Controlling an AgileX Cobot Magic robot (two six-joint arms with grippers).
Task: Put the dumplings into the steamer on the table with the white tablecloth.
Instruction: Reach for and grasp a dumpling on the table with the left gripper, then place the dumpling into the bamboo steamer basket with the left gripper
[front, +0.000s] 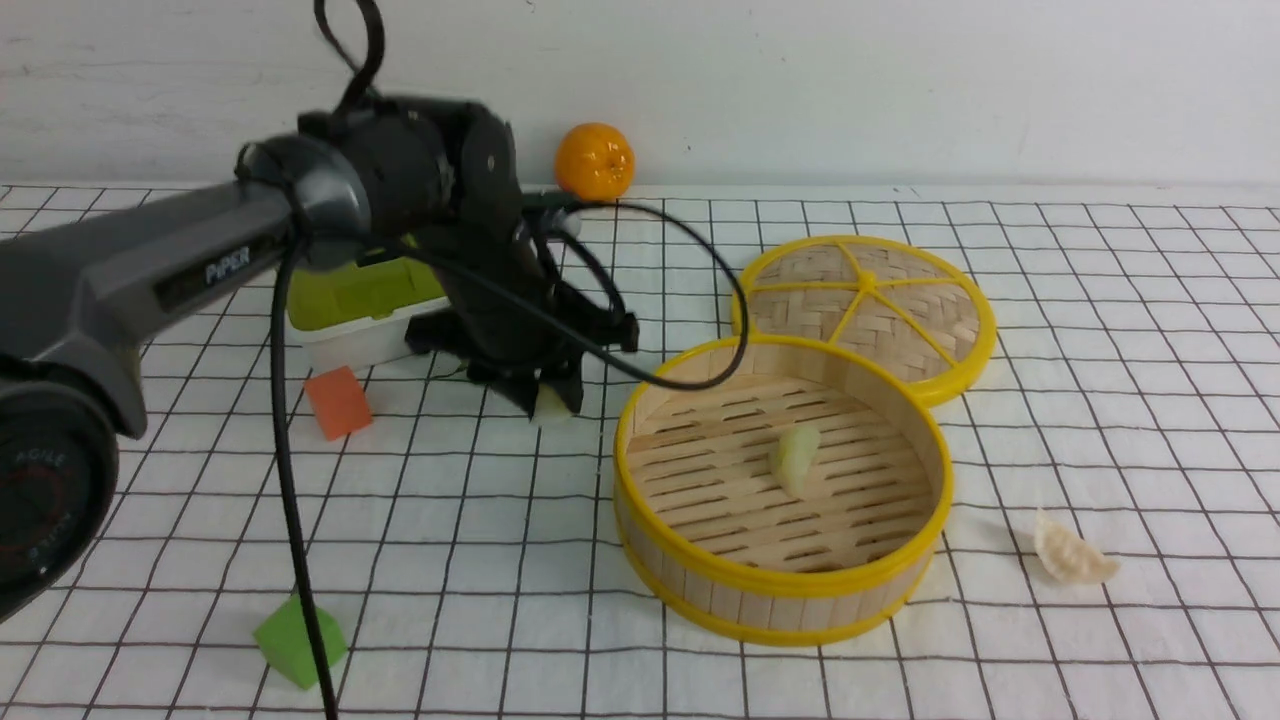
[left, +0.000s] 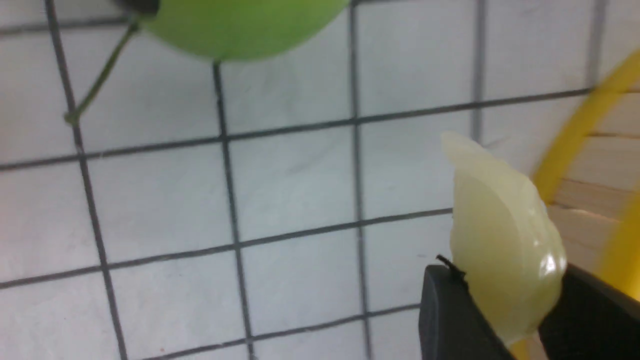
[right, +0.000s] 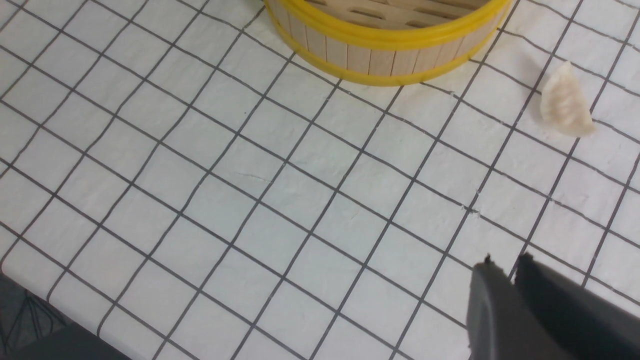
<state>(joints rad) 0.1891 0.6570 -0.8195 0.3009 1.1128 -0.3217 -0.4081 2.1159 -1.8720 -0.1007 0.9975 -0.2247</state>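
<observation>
My left gripper (front: 551, 398) hangs just left of the steamer (front: 780, 600), shut on a pale yellow-green dumpling (front: 555, 406). In the left wrist view the dumpling (left: 500, 215) stands between the two dark fingers of that gripper (left: 506, 275), above the white tablecloth (left: 290, 185), with the steamer's yellow rim (left: 575, 135) close beside it. A second yellow-green dumpling (front: 797, 458) lies on the steamer's slatted floor. The cream-white pleated dumpling (front: 1072, 552) lies on the cloth right of the steamer. My right gripper (right: 505, 262) is shut and empty, off from that dumpling (right: 565, 102) and the steamer (right: 385, 40).
A flat woven lid (front: 870, 300) leans behind the steamer. An orange (front: 595, 160) sits by the back wall. A green-and-white box (front: 360, 310), an orange cube (front: 338, 402) and a green cube (front: 295, 640) lie to the left. A green ball (left: 240, 25) is near the left gripper.
</observation>
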